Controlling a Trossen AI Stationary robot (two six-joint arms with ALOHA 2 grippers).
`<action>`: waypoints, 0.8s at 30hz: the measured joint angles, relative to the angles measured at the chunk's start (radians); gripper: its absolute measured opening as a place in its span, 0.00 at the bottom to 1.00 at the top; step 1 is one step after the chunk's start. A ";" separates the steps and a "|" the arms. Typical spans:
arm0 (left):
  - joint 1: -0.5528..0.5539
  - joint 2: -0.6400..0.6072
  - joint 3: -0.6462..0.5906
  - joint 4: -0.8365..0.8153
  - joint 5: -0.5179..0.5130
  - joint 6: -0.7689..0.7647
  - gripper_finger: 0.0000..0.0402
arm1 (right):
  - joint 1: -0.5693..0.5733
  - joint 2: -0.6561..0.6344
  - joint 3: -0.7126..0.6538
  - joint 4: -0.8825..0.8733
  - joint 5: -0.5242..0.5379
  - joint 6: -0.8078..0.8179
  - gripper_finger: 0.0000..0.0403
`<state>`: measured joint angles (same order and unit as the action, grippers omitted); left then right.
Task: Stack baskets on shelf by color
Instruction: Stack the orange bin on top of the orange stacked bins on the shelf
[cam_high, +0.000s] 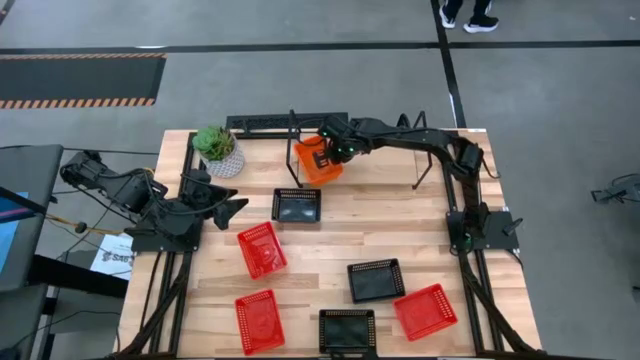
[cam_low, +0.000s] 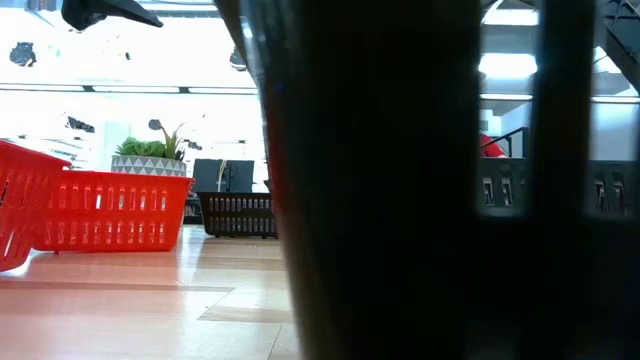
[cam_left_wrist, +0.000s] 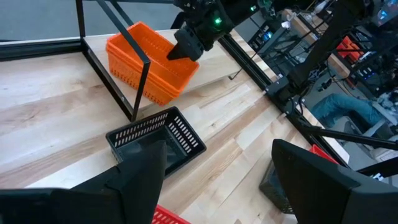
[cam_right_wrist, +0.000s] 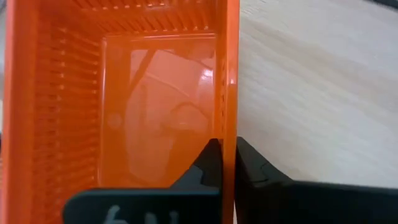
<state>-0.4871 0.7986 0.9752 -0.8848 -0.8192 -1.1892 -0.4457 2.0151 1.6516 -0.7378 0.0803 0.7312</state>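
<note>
**Seat the orange stack squarely on the shelf**

The orange baskets (cam_high: 318, 160) sit stacked on the shelf (cam_high: 262, 124) at the tabletop's far edge. The right gripper (cam_right_wrist: 227, 163) pinches the top basket's rim. Keep it level and nested before letting go. The left gripper (cam_left_wrist: 217, 168) waits spread near the left edge.

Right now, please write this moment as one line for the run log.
right gripper: shut on orange basket wall, at shelf | left gripper: open, waiting near plant pot | loose on table: three red, three black baskets

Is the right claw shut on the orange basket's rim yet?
Shut: the right claw pinches the orange basket wall between its fingertips, on the shelf.
</note>
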 joint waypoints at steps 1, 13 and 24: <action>0.000 0.000 0.000 0.000 0.000 0.003 0.69 | 0.001 0.000 0.000 0.001 0.000 0.029 0.07; 0.000 0.000 0.000 0.000 0.000 0.007 0.69 | 0.000 0.000 0.000 0.003 0.061 0.222 0.07; 0.000 0.000 0.000 -0.018 0.000 0.007 0.69 | 0.001 0.000 0.000 0.008 0.062 0.311 0.21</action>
<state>-0.4873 0.7986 0.9752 -0.9031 -0.8190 -1.1820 -0.4450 2.0151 1.6516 -0.7300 0.1421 1.0420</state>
